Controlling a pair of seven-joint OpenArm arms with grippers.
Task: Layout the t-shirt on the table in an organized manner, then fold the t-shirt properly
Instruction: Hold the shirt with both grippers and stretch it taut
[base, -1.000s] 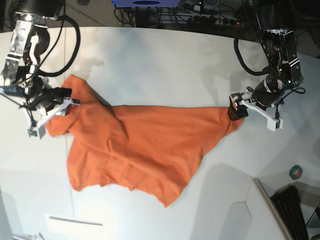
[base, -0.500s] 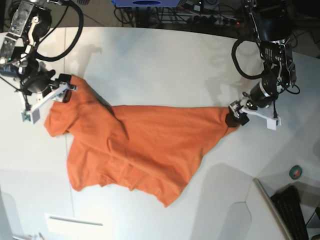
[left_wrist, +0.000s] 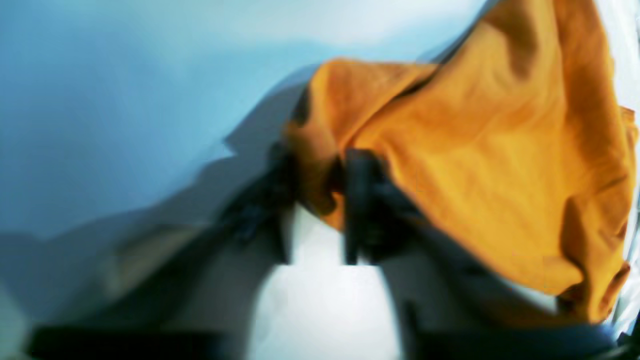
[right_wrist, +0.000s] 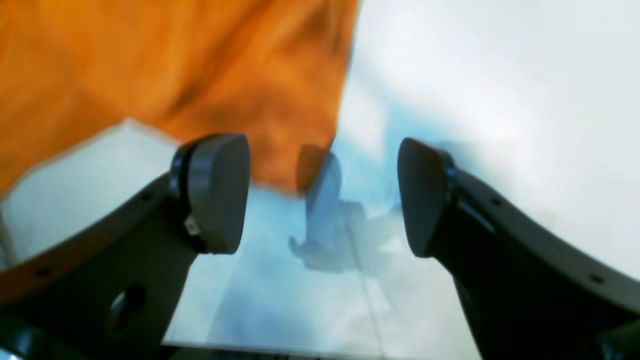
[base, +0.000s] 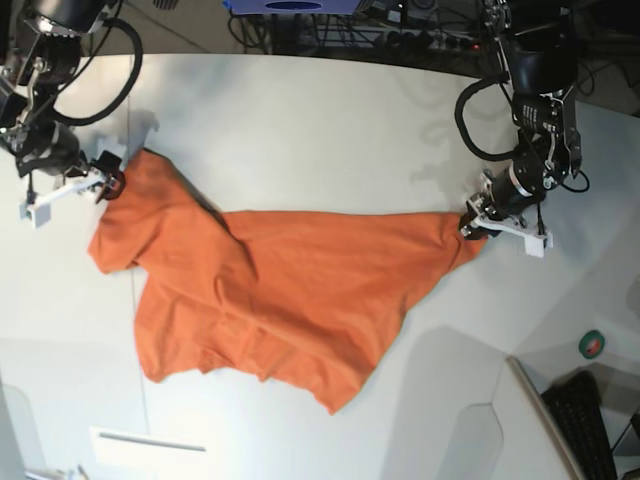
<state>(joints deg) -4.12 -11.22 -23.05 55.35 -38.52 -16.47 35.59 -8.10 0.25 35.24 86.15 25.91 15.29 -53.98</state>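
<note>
Shirt: orange t-shirt (base: 280, 300) lies rumpled across the white worktop (base: 320, 130).
Left pincer (left_wrist: 320, 187): clenched on the shirt's corner, to draw it flat.
Right pincer (right_wrist: 322, 195): jaws apart, empty, beside the sleeve edge.

Overhead base view; two close, perhaps table-level wrist views sharing t-shirt (base: 280, 300).

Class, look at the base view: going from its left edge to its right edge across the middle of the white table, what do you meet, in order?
Robot's right gripper with open jaws → crumpled bright orange cloth t-shirt → robot's left gripper pinching the shirt's corner → small green roll of tape, all on the large white table.
</note>
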